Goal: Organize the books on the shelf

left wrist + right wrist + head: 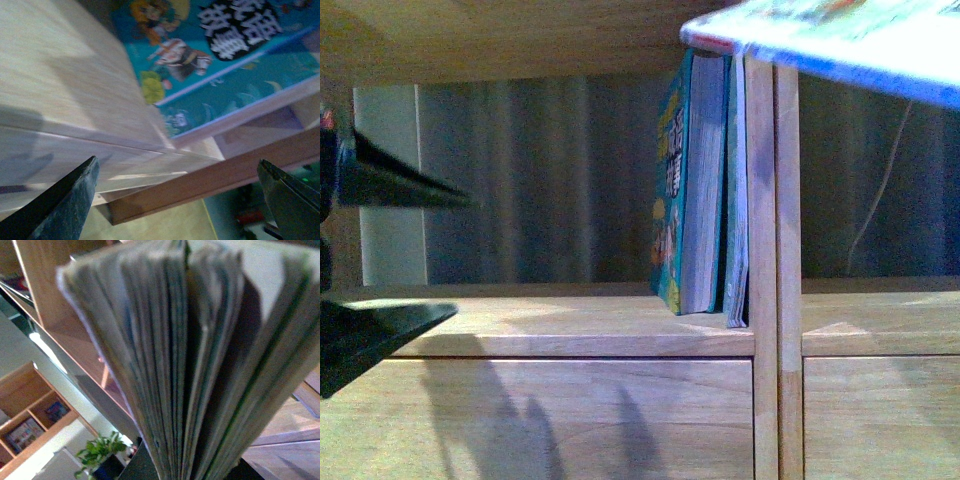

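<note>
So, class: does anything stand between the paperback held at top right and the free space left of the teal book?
Nothing visible fills that space. The white-and-red-edged paperback overlaps the divider in view, so it likely must shift left past the teal book. The open left gripper sits at the far left.

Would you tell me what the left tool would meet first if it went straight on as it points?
Most likely the front cover of the thick teal paperback with cartoon art, standing upright in the light wooden shelf. The open left tool points across the cubby at it, though depth is unclear.
</note>
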You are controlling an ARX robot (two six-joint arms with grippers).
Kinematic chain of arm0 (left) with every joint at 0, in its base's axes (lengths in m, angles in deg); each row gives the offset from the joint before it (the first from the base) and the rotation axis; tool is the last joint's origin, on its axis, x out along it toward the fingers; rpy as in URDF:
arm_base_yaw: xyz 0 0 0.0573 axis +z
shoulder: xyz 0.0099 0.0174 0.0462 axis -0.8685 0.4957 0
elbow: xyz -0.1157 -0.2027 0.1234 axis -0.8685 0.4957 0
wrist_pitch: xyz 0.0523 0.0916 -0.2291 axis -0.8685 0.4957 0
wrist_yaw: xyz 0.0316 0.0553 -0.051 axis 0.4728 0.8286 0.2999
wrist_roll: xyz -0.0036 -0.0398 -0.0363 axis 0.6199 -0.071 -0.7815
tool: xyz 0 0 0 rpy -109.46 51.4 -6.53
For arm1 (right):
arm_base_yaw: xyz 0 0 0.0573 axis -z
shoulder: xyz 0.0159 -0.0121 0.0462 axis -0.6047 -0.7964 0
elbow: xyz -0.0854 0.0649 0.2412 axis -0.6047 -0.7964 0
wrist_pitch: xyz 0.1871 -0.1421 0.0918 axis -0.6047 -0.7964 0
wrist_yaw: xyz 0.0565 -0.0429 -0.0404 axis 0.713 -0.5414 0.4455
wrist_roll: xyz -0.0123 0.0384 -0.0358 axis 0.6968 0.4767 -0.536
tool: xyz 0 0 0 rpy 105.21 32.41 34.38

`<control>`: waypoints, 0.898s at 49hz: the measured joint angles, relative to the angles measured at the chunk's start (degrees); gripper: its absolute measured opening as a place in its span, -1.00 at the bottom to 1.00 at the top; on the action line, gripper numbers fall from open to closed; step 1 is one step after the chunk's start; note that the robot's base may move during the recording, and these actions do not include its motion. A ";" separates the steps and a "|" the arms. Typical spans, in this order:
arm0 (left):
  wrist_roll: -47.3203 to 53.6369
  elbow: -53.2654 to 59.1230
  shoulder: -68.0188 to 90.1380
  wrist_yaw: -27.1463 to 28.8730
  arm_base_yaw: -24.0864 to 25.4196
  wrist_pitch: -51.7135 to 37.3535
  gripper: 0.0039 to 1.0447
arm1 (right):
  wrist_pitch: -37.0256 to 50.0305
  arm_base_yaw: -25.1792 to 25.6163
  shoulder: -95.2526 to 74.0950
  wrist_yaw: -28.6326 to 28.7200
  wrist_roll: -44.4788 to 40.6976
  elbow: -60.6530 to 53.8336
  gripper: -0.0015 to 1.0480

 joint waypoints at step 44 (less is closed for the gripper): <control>-7.67 -1.42 -3.21 1.36 -11.23 -11.08 0.11 | 5.84 -26.51 -25.55 -11.02 0.11 11.47 -0.86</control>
